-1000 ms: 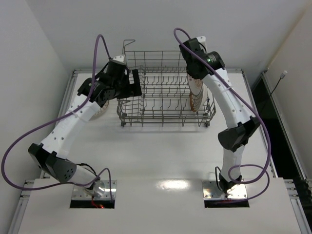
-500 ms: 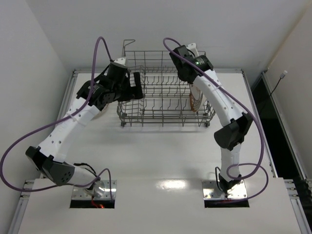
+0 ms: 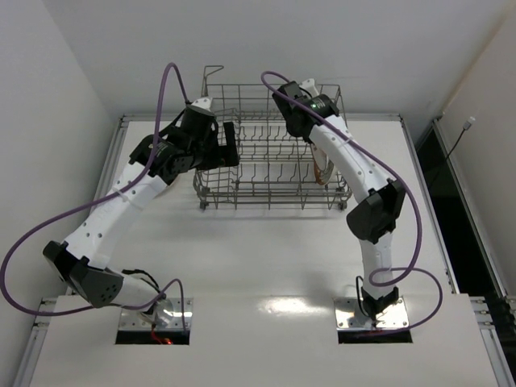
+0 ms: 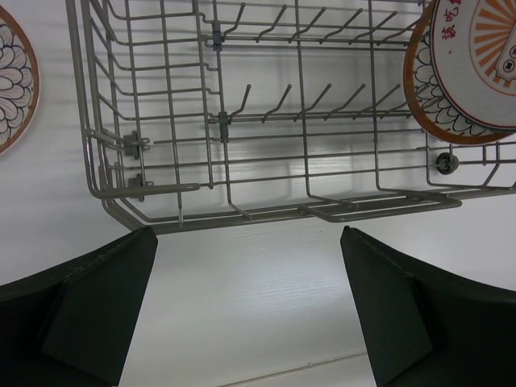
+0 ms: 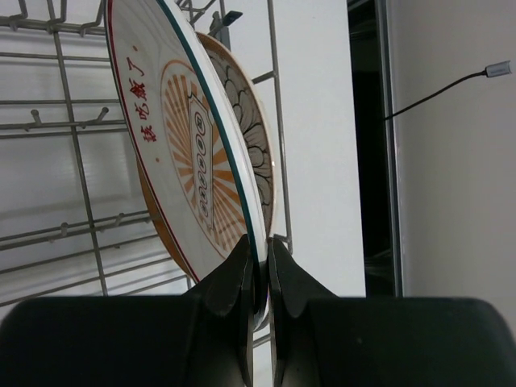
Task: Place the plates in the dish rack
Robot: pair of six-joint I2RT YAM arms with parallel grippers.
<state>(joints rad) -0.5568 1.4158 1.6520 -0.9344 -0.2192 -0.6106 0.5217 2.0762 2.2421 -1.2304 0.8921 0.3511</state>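
Sunburst plate point(image 5: 185, 161): stands on edge, tilted, at the right end of the dish rack point(image 3: 258, 173). White face, orange rays, red characters near the rim, dark green rim.

Right gripper point(image 5: 260, 266): my fingers point(image 5: 234, 278) are pinched on the upper rim of the sunburst plate, nearly together, with only the plate's edge between them.

Petal plate point(image 5: 254, 157): on edge just behind the sunburst plate, on the side toward the rack's right wall. The two overlap in both wrist views. I cannot tell whether they touch.

Second petal plate point(image 4: 10, 81): lies flat on the table point(image 3: 266, 250), outside the rack, just beside its left end. Only a slice of it shows at the frame edge in my left wrist view.

Left gripper point(image 4: 250, 306): spread wide with nothing between the fingers. It hangs above the table at the rack's left end, facing along the rack. In the top view it sits against the rack's left side wall. I cannot tell whether it touches the wire.

Rack: grey wire, rows of upright tines. The left and middle rows hold nothing.
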